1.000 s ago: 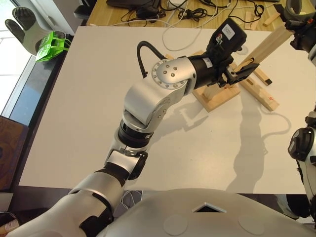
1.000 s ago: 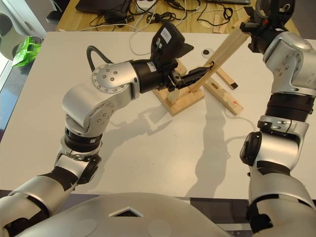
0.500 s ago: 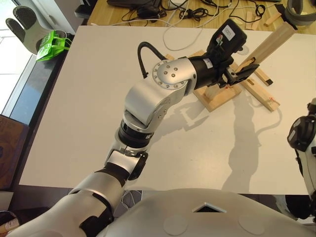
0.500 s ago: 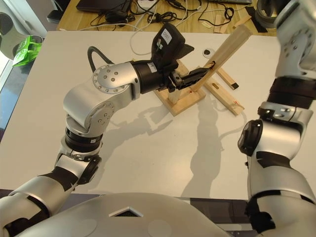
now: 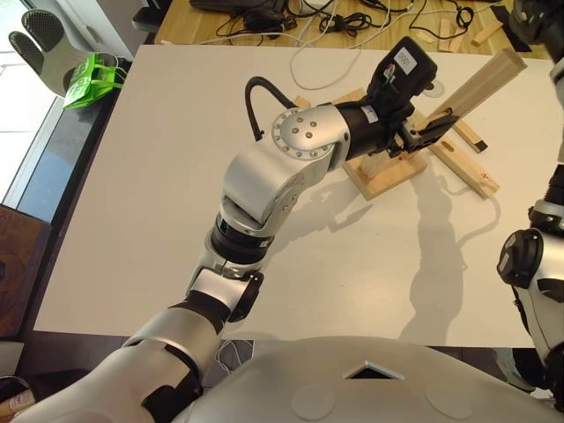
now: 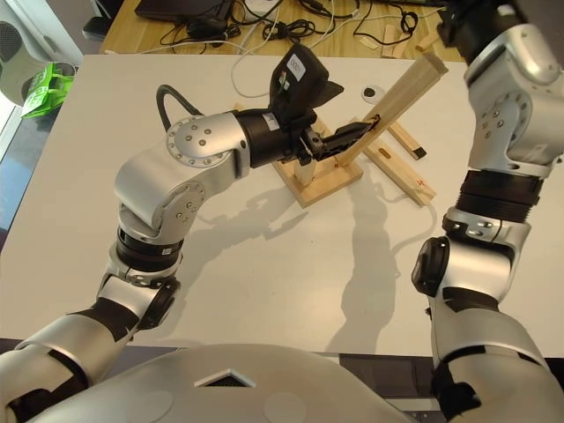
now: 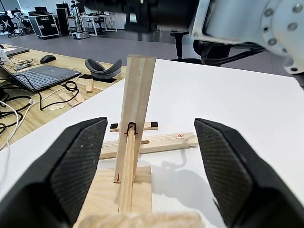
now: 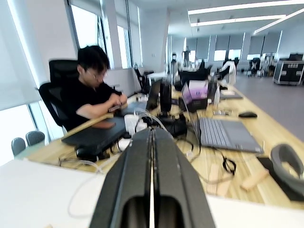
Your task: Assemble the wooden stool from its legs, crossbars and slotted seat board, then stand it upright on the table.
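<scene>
The slotted seat board (image 5: 388, 176) lies flat on the white table. One long wooden leg (image 5: 471, 88) stands up out of it, its top end free. My left gripper (image 6: 352, 134) is beside the leg's middle, open, with its fingers (image 7: 78, 166) spread wide and the leg (image 7: 135, 109) standing beyond the gap. A slotted bar (image 5: 463, 167) and a short piece (image 5: 467, 134) with black ends lie loose just past the board. My right gripper (image 8: 152, 142) is shut on nothing and points out into the room, off the leg's top.
A green bag (image 5: 92, 79) sits off the table's far left corner. A wooden desk with cables (image 5: 352, 19) and a laptop runs behind the table. A white cable (image 5: 308, 53) and a small round object (image 6: 370, 91) lie near the far edge.
My right gripper has drawn up and away from the leg's top. The leg stays standing in the board. The left arm has not moved.
</scene>
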### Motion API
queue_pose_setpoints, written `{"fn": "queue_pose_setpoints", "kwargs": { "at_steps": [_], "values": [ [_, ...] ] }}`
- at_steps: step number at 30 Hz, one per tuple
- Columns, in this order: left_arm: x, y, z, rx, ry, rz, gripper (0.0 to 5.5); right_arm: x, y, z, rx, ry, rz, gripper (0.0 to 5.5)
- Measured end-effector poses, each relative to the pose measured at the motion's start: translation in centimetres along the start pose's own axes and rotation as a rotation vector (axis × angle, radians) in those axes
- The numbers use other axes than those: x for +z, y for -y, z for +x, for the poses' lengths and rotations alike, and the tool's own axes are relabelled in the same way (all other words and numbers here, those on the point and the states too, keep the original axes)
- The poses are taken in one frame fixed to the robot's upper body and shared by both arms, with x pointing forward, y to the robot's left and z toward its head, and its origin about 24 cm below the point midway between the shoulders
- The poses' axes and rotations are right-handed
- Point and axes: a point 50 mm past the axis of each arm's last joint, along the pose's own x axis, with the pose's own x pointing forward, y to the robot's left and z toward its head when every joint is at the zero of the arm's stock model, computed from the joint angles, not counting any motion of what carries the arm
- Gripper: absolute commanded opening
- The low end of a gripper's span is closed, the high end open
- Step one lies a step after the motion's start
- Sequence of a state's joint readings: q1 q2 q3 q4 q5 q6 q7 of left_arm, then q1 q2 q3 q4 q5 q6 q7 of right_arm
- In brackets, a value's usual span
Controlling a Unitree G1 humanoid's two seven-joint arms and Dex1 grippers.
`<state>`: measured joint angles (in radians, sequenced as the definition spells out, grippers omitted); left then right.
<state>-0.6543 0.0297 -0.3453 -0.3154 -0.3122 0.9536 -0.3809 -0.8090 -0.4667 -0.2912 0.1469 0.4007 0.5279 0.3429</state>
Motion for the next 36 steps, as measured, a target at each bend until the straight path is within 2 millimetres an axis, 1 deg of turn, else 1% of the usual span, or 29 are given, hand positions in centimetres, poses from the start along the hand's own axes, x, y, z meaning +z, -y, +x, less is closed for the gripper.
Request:
{"fn": "queue_pose_setpoints", "kwargs": {
  "at_steps": [1,2,3,5,6,7,8,9,10,12,13,14,15,16,18,19,20,21,22,24,26,27,29,31,34,36],
  "values": [
    [-0.1,0.1,0.1,0.005,-0.002,-0.004,3.39,1.3,-0.5,0.0,0.038,0.056,0.001,0.02],
    [-0.3,0.4,0.3,0.006,-0.006,-0.009,3.39,2.7,-1.5,0.0,0.115,0.105,0.013,0.02],
    [-0.4,0.6,0.5,0.005,-0.004,-0.017,3.39,3.1,-2.6,-0.2,0.215,0.105,0.044,0.02],
    [-0.1,0.8,0.9,0.02,0.031,-0.028,3.39,2.8,-3.9,-1.3,0.41,0.023,0.101,0.02],
    [1.1,0.3,0.8,0.069,0.136,-0.042,3.39,2.1,-4.4,-2.4,0.519,-0.044,0.13,0.02],
    [2.6,-0.4,0.5,0.116,0.241,-0.054,3.39,1.7,-4.4,-3.1,0.558,-0.085,0.148,0.02],
    [5.0,-1.6,-0.6,0.175,0.403,-0.066,3.39,1.6,-4.2,-3.7,0.575,-0.104,0.175,0.02],
    [5.8,-2.3,-1.3,0.2,0.467,-0.076,3.39,1.7,-4.0,-4.0,0.568,-0.107,0.18,0.02],
    [6.2,-2.8,-1.9,0.212,0.508,-0.097,3.39,2.1,-3.6,-4.1,0.553,-0.089,0.185,0.02],
    [6.6,-3.1,-2.3,0.205,0.552,-0.122,3.39,2.3,-3.1,-3.8,0.509,-0.071,0.215,0.02],
    [6.7,-3.1,-2.4,0.205,0.563,-0.132,3.39,2.5,-3.1,-3.8,0.515,-0.06,0.23,0.02],
    [6.9,-3.3,-2.5,0.225,0.585,-0.141,3.39,2.9,-3.7,-3.7,0.559,-0.052,0.249,0.02],
    [7.0,-3.7,-2.9,0.27,0.609,-0.149,3.39,3.2,-4.2,-3.8,0.601,-0.052,0.258,0.02],
    [7.1,-4.6,-3.5,0.351,0.646,-0.166,3.39,3.4,-5.1,-4.0,0.658,-0.057,0.265,0.02],
    [6.6,-8.1,-5.6,0.649,0.72,-0.216,3.39,3.4,-7.7,-4.1,0.779,-0.083,0.281,0.02],
    [6.3,-9.7,-6.7,0.786,0.745,-0.246,3.39,3.3,-9.2,-3.8,0.809,-0.081,0.285,0.02],
    [6.2,-11.1,-7.7,0.903,0.769,-0.271,3.39,2.8,-10.9,-3.5,0.834,-0.092,0.289,0.02],
    [6.1,-12.2,-8.7,0.985,0.786,-0.276,3.39,2.3,-12.1,-3.2,0.832,-0.105,0.298,0.02],
    [6.2,-13.4,-9.7,1.061,0.805,-0.277,3.39,1.4,-13.6,-2.7,0.809,-0.127,0.316,0.02],
    [6.5,-15.4,-12.4,1.188,0.837,-0.229,3.39,-0.4,-16.7,-2.1,0.757,-0.181,0.373,0.02],
    [6.5,-16.2,-13.8,1.25,0.844,-0.193,3.39,-1.0,-18.5,-1.8,0.733,-0.204,0.421,0.02],
    [6.4,-16.4,-14.1,1.268,0.843,-0.194,3.39,-1.1,-19.4,-1.8,0.728,-0.215,0.441,0.02],
    [6.2,-16.5,-13.9,1.282,0.835,-0.211,3.39,-1.9,-21.5,-1.9,0.727,-0.285,0.453,0.02],
    [6.1,-16.4,-13.7,1.28,0.833,-0.22,3.39,-3.1,-22.6,-2.1,0.689,-0.387,0.4,0.02],
    [6.0,-16.1,-13.0,1.268,0.827,-0.233,3.39,-4.9,-22.9,-2.9,0.653,-0.463,0.324,0.02],
    [6.0,-16.1,-12.8,1.269,0.826,-0.244,3.39,-5.2,-22.9,-3.2,0.653,-0.478,0.314,0.02]
  ]
}}
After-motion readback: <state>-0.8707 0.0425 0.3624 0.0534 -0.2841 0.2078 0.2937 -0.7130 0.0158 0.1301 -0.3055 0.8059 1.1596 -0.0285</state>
